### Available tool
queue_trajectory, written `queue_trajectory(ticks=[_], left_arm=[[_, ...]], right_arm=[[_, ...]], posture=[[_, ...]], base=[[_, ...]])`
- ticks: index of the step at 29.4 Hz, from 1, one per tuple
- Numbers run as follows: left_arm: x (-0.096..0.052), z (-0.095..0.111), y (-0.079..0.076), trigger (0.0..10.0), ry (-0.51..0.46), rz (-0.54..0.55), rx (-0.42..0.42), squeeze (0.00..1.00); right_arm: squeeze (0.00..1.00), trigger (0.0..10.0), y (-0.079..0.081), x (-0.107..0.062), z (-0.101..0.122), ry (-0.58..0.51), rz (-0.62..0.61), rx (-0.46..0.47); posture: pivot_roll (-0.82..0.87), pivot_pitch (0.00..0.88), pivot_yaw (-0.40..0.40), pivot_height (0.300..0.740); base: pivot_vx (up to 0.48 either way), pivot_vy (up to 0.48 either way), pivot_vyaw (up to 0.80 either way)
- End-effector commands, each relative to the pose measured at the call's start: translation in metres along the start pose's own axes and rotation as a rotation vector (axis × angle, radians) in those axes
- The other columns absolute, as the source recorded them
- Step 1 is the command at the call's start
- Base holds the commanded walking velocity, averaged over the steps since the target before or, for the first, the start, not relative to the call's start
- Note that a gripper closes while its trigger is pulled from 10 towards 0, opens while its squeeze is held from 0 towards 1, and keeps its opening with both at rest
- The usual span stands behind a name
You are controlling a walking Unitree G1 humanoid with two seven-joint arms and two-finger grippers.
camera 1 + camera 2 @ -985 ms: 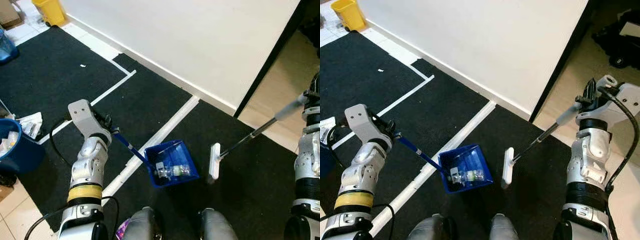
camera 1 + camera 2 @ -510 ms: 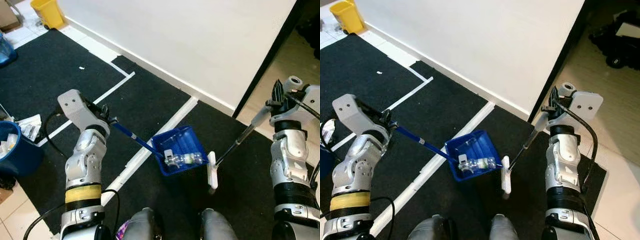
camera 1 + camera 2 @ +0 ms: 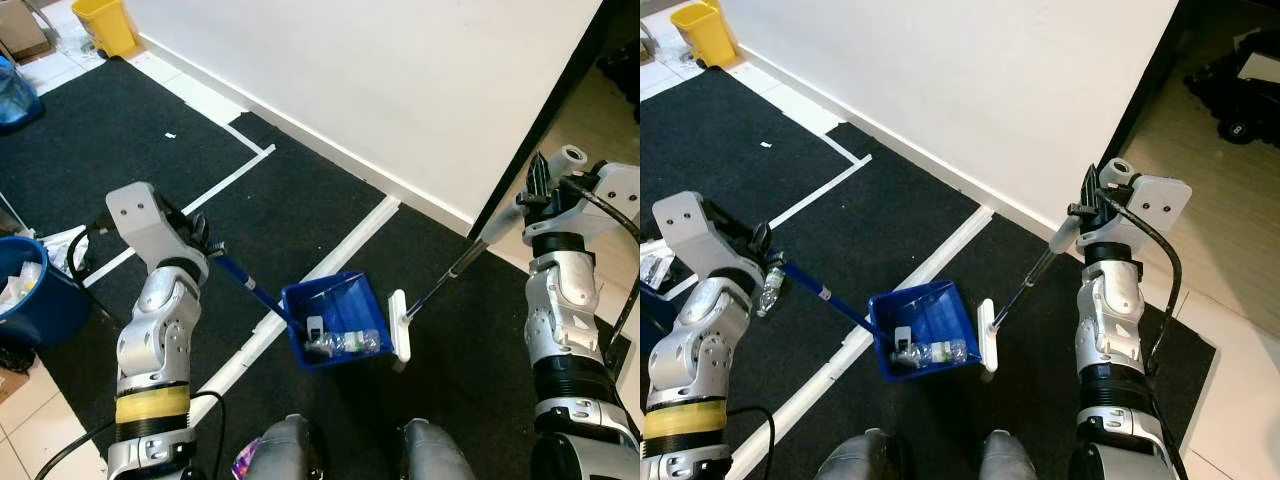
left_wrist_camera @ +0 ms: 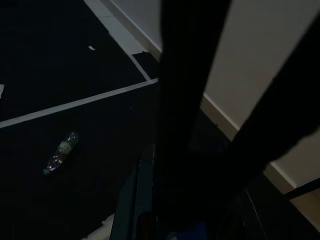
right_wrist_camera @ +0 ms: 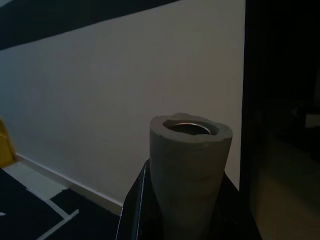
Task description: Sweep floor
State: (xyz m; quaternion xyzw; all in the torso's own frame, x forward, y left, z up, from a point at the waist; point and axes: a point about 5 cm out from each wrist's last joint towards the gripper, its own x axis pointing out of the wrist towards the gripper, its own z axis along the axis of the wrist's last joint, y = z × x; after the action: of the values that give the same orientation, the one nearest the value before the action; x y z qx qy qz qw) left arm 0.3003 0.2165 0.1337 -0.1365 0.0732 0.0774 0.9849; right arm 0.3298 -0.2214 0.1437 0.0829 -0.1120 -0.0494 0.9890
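Blue dustpan (image 3: 335, 322) on black floor mat (image 3: 120, 160) holding a clear bottle (image 3: 345, 343), white broom head (image 3: 399, 325) touching its open edge, left hand (image 3: 205, 245) clenched on dustpan handle, right hand (image 3: 535, 190) grasping grey broom handle (image 3: 500, 225), blue bin (image 3: 35, 300) and yellow bin (image 3: 103, 22) nearby.

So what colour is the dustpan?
Blue; the dustpan shows best in the left eye view.

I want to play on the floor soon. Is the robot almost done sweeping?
Partly. A bottle already lies in the blue dustpan. The right gripper holds the broom against the pan; the left gripper holds its handle. Another bottle and a white scrap remain.
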Motion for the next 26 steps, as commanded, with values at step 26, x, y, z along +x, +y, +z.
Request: queue_trajectory(ticks=[26], left_arm=[[0.0,0.008,-0.053,10.0,-0.106,-0.132,0.1,0.0]], right_arm=[[0.0,10.0,0.018,0.001,0.004,-0.033,0.032,0.039]], posture=[[0.04,0.076,0.001,0.74]], base=[[0.0,0.0,0.0]])
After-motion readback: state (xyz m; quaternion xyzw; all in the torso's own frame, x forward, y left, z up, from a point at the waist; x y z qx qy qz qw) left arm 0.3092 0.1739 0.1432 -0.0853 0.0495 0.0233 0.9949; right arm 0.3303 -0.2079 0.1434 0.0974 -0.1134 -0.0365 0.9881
